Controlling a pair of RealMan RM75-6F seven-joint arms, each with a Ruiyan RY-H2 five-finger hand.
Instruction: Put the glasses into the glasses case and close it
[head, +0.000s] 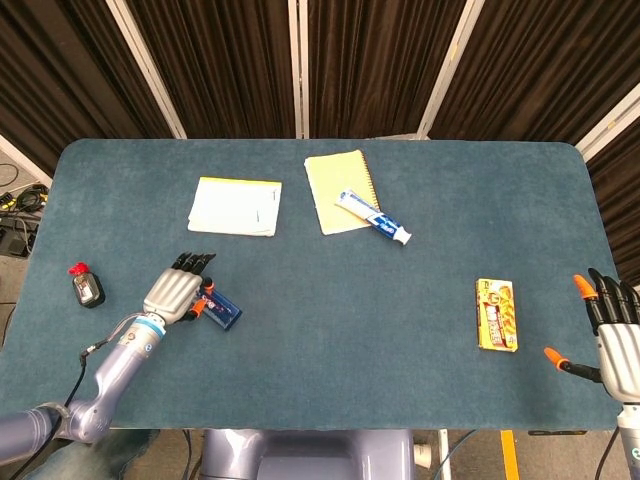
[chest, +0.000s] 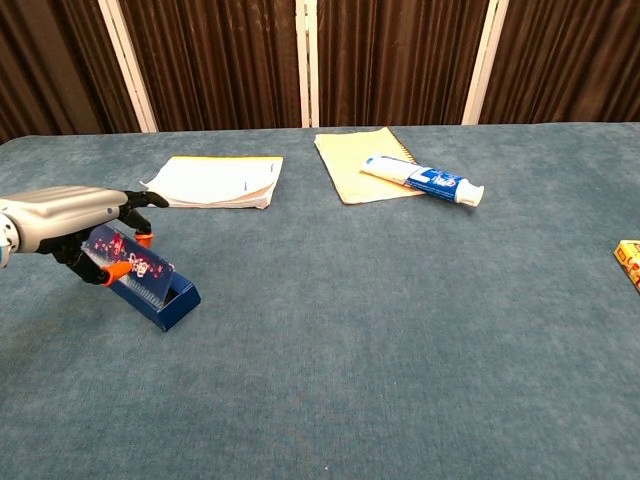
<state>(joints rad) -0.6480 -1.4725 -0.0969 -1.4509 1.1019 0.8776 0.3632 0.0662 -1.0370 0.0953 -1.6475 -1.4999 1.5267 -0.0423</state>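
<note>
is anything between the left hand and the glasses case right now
Nothing visible. The left hand already rests on the blue rectangular glasses case, fingers over its patterned lid, left of the table's centre.

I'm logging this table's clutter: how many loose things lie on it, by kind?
Paper pads: 2 (white, yellow)
Toothpaste: 1
Glasses case: 1, held by the left hand
Yellow box: 1
Small black bottle: 1
Total: 6
</note>
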